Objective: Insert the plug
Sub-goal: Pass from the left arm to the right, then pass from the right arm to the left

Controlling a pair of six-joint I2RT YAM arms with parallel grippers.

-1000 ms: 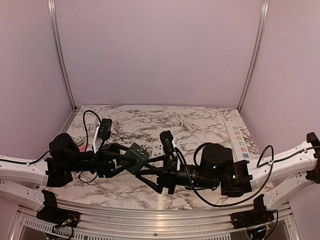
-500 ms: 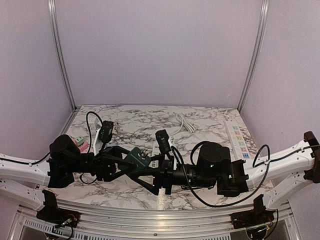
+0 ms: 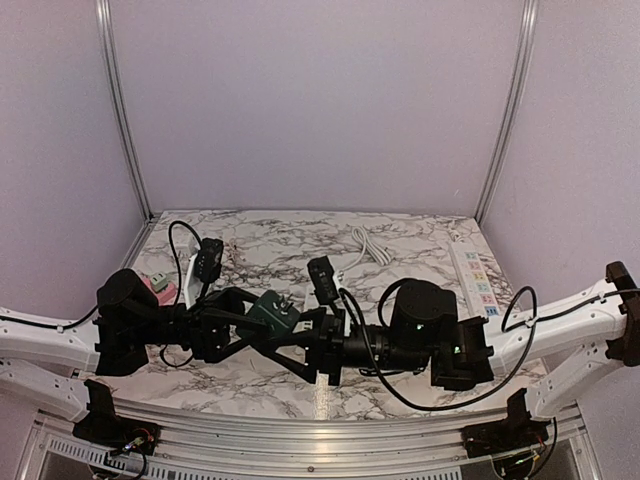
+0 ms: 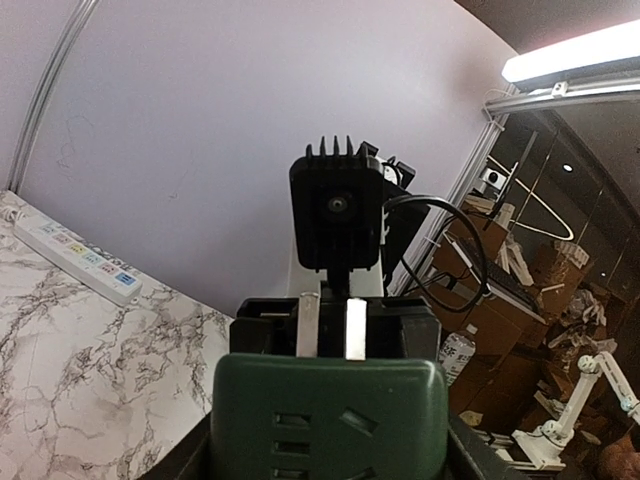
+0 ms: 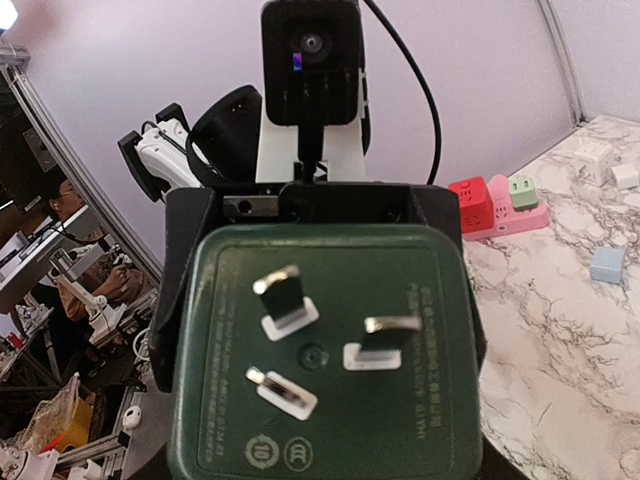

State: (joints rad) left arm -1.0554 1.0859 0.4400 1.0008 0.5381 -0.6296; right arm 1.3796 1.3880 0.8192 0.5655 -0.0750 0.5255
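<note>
Right arm's pushed in leftward since a second ago, so the right gripper (image 3: 292,328) is now hard up against the green plug (image 3: 272,312), which has barely shifted. The plug hangs in the air over the near-middle of the tabletop (image 3: 250,390), not on it. The right gripper has it. From the right wrist view the left gripper's black fingers (image 5: 178,300) are behind the green body, opening to let go. The three prongs (image 5: 285,295) point straight at the right arm. The right gripper's jaws are already biting, though its fingers don't show clearly.

It looks like a hand-over, and that's the risky part. If the left lets go before the right has a firm hold, the plug drops to the tabletop. If the right has closed on the prongs rather than the body, the hold will be crooked. The white power strip (image 3: 476,275) lies well away along the right edge, so a skewed grip means jamming at the socket.
</note>
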